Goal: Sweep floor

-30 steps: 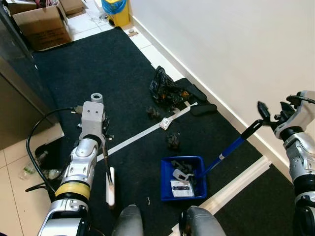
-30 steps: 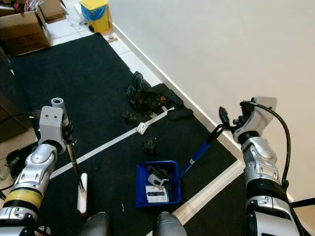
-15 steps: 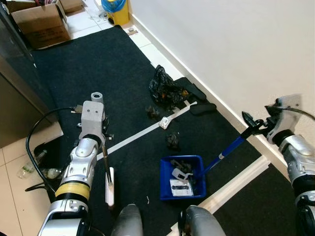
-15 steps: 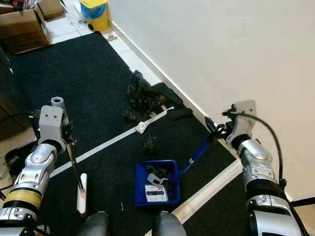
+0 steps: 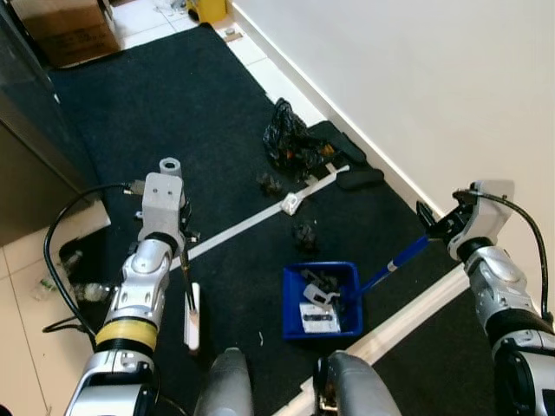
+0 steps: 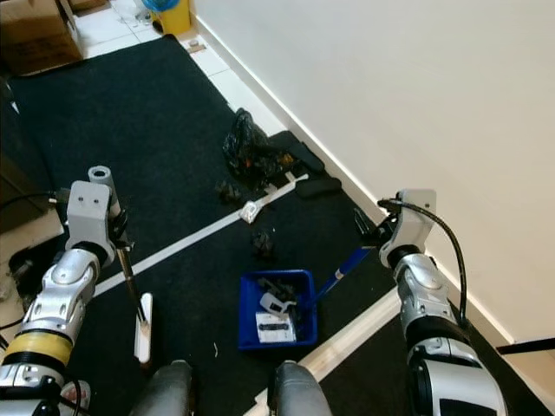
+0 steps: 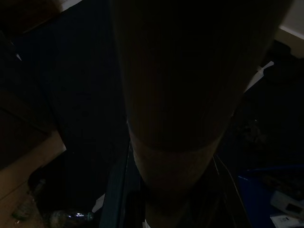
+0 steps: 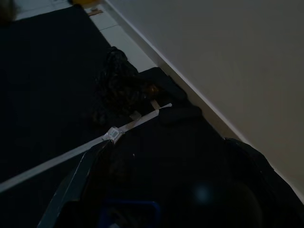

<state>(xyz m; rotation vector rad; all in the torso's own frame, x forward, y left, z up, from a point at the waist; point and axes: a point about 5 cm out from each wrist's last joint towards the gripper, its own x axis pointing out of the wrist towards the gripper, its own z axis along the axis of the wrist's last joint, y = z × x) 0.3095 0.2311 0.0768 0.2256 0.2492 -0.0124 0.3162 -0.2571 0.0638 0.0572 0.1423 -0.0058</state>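
Black carpet (image 5: pixel 156 113) covers the floor beside a white wall (image 5: pixel 434 78), crossed by a white strip (image 5: pixel 251 224). On the left, the left jaws (image 5: pixel 179 251) are closed on the thin handle of a brush (image 5: pixel 192 316), whose white head rests on the carpet just below them. Right of it, dark debris (image 5: pixel 304 236) lies on the carpet, with a black bag (image 5: pixel 290 147) farther off by the wall. Nearer the robot sits a blue dustpan (image 5: pixel 323 300) holding scraps, its blue handle (image 5: pixel 395 262) slanting up to the right jaws (image 5: pixel 431 225), which are open around its black end close to the wall.
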